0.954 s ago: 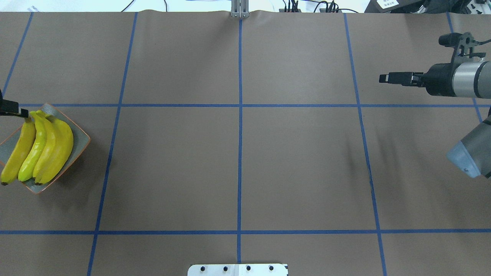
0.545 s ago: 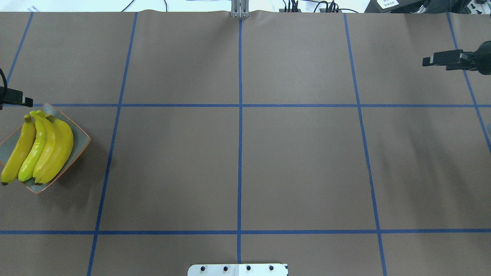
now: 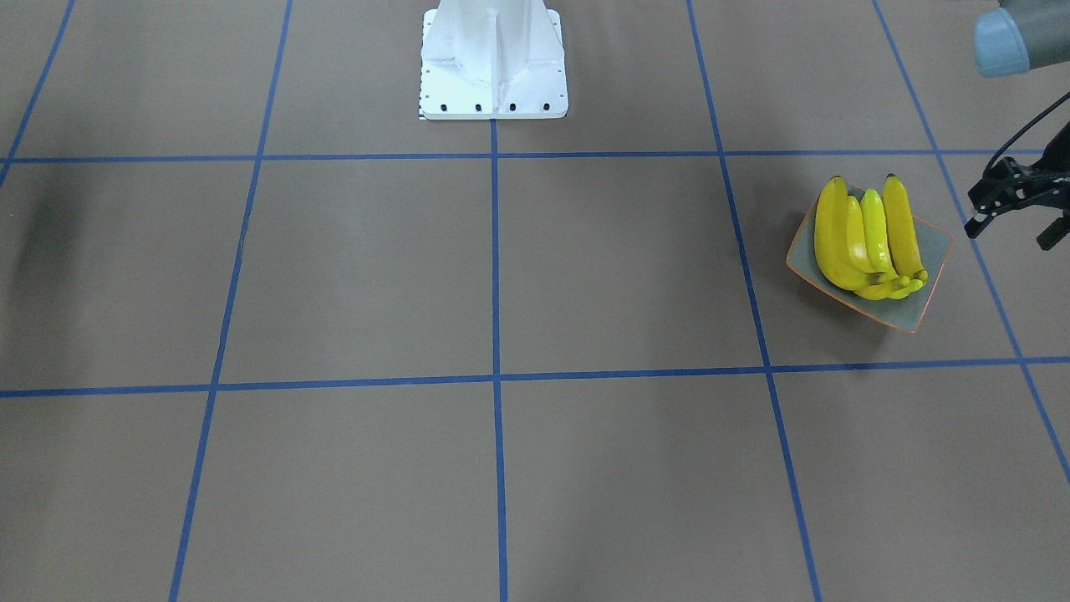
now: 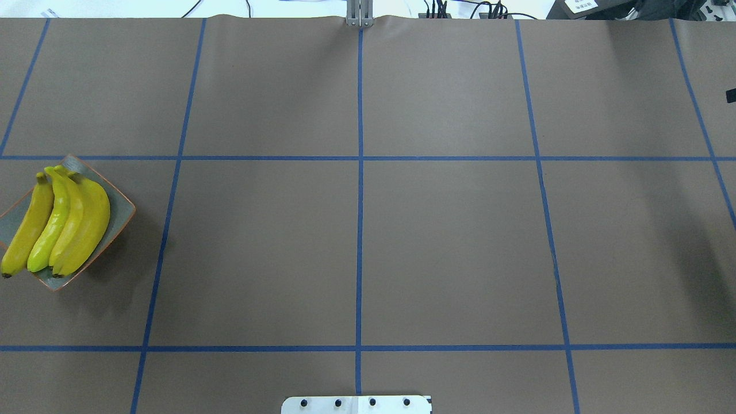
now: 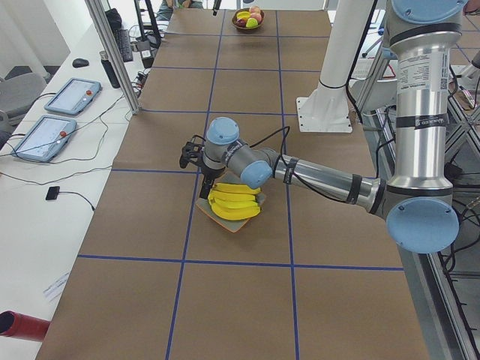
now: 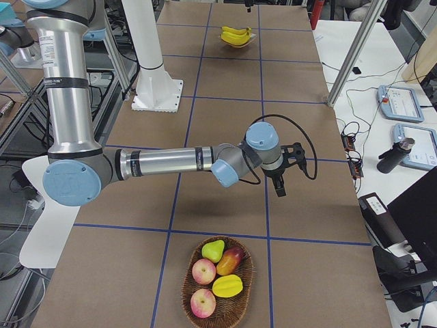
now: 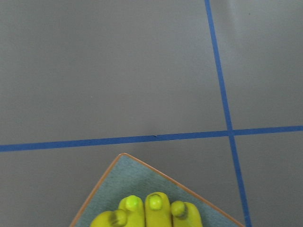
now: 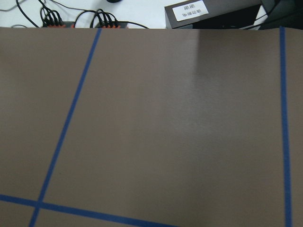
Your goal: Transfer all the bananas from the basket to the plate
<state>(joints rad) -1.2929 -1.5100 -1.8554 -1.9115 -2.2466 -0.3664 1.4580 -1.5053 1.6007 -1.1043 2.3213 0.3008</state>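
Note:
Four yellow bananas [image 4: 57,221] lie side by side on the grey-green plate [image 4: 122,214] with an orange rim, at the table's left edge. They also show in the front-facing view [image 3: 869,242]. My left gripper [image 3: 1009,234] is open and empty, just beyond the plate's outer side and apart from it. Its wrist view shows the banana tips [image 7: 149,208] on the plate's corner [image 7: 125,172]. My right gripper [image 6: 278,188] hangs above bare table at the far right. Only a sliver of it [image 4: 731,95] shows overhead, but it is open.
A wicker basket [image 6: 191,304] holding a pear, apples and other fruit stands at the table's right end, with no banana showing in it. The robot's white base [image 3: 493,58] stands mid-table on the robot's side. Blue tape lines cross the brown table.
My left gripper has drawn back from the plate's far corner and left the overhead view. My right gripper has moved right and further away, almost out of that view. The bananas have not moved.

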